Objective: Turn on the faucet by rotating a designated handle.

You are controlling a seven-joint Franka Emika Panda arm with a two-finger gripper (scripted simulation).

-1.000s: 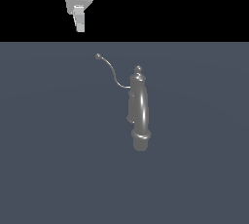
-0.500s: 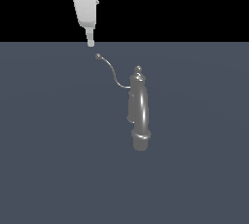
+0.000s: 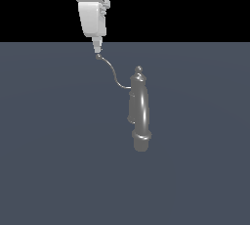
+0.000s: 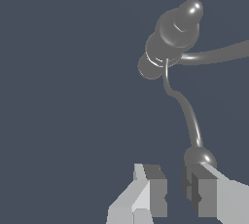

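Pincer (image 4: pixel 176 191) at handle (image 4: pixel 187 113) tip, fingers apart w/ narrow gap.
Nearest in wrist view: pads (image 4: pixel 156 191) astride empty gap, ball tip touching one finger's end, not clamped. Beyond: thin lever curving back to faucet (image 3: pixel 139 114), upright on grey worktop (image 3: pixel 49 160), spout arching toward exterior view's bottom.

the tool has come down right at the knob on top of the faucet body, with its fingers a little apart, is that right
Not quite. The tool is at the ball tip of the handle, not at the knob atop the faucet. The exterior view shows it over the thin lever's far end, well away from the body. The wrist view shows the ball beside one finger, fingers a little apart.
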